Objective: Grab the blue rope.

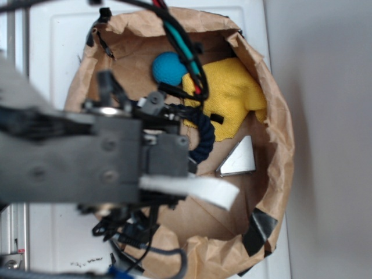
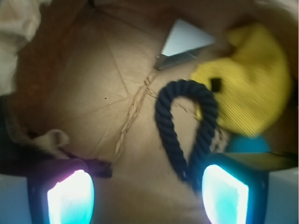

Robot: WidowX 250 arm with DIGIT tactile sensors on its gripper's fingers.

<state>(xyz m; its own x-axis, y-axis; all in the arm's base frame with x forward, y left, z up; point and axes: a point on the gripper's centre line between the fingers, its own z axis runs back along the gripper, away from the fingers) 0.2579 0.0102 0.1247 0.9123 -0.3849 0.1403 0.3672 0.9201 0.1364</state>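
The blue rope lies bent in a tight U on the floor of a large brown paper bag whose crumpled walls ring everything else; the bag sits on a white desk. Next in size, the robot arm fills the left of the exterior view, hanging over the bag, with the pincer below it: in the wrist view its two lit pads stand wide apart, holding nothing, and the rope's two legs run together toward the right-hand pad, so the rope is off-centre in the gap rather than between the pads. A yellow cloth lies just beside the rope's bend, and one leg of the rope appears to touch or overlap its edge. A teal-blue ball rests against the cloth on the rope's side of it, and a small silver triangular block lies near the bend, apart from the rope. The rope looks thick, twisted and soft, probably light and limp, with a rough lay that should grip well and nothing fragile about it. A fair place to take hold is likely across one leg, or across both where they nearly meet, away from the cloth so that no fabric is caught; the pincer would first need to shift sideways to straddle it.
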